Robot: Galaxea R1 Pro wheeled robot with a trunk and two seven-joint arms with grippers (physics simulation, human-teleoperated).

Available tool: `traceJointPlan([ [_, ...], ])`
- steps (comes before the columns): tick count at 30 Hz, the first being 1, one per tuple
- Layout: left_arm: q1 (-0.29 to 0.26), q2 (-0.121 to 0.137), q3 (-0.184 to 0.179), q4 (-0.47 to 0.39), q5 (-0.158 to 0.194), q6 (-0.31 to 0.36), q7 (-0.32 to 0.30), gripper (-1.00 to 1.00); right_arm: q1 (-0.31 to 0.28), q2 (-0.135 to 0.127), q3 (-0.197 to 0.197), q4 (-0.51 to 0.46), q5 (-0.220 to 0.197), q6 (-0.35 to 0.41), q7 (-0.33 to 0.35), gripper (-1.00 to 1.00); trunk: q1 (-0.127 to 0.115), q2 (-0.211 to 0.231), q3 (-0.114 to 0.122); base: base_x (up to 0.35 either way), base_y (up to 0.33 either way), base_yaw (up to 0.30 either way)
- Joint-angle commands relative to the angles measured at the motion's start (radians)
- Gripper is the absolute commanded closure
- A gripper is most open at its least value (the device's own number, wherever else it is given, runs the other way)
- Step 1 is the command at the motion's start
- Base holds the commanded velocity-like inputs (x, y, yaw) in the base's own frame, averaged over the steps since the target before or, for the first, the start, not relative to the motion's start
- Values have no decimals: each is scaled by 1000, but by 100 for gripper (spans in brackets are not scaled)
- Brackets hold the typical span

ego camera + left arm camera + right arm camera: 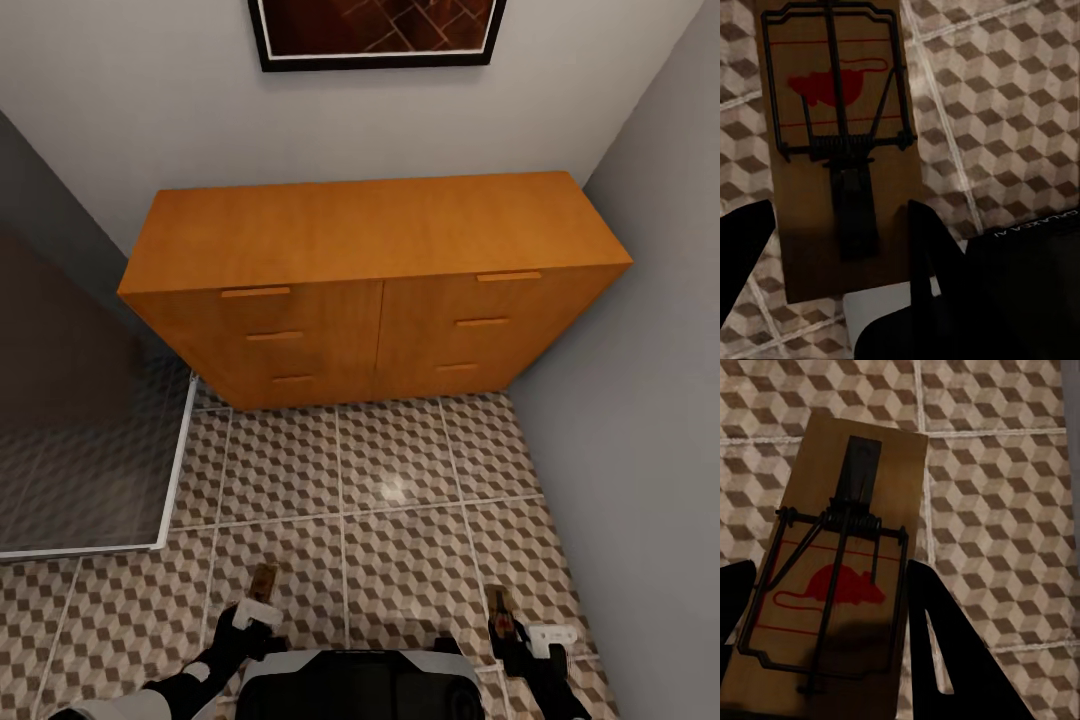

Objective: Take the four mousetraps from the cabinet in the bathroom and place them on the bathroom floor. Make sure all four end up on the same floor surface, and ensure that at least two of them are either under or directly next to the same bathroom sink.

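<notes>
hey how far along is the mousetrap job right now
Midway at best. The left gripper holds one mousetrap and the right gripper another, both above the bathroom floor. No trap lies on the tiles yet. The cabinet looks closed.

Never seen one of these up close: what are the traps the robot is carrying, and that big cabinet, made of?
The mousetrap in the left gripper looks like a flat tan wooden board with a dark wire frame and spring, probably metal, and a printed red mouse. The cabinet looks like smooth orange-brown wood or veneer, matte, with faint grain.
</notes>
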Motion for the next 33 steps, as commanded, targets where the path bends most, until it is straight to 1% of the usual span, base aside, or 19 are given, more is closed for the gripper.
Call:
traceJointPlan([
  [1,11,-1,-4,5,14,-27,9,100,-1,-1,8,1,-9,-4,8,100,1,-2,-1,0,0,0],
  [3,62,0,-4,5,24,-104,66,100,-1,0,9,1,-3,-5,33,100,1,-2,-1,0,0,0],
  [5,86,3,-3,6,27,-150,84,100,-1,0,10,1,-1,-8,42,100,1,-2,-1,0,0,0],
  [6,90,4,-3,6,27,-159,86,100,-1,0,10,1,-1,-8,43,100,1,-2,-1,0,0,0],
  [8,104,12,-3,7,29,-198,94,100,-1,2,10,1,0,-11,45,100,1,-2,-1,0,0,0],
  [15,133,20,-3,7,32,-217,96,100,-1,6,7,3,-2,-12,38,100,1,-2,3,0,0,0],
  [18,146,33,-3,7,32,-224,96,100,-1,7,7,6,-1,-14,37,100,1,-2,7,0,0,0],
  [20,156,49,-3,7,33,-260,97,100,-1,7,8,7,-1,-14,37,100,1,-2,10,0,0,0],
  [26,182,54,-3,7,35,-283,98,100,-1,6,7,10,-1,-15,38,100,1,-2,20,0,0,0],
  [28,186,54,-3,7,46,-284,98,100,-1,5,7,12,-1,-15,38,100,1,-2,23,0,0,0],
  [31,189,53,-3,7,86,-284,97,100,-1,6,8,14,-2,-15,39,100,1,-2,28,0,0,0],
  [33,190,53,-3,8,101,-284,97,100,-1,6,8,15,-2,-15,39,100,1,-2,31,0,0,0],
])
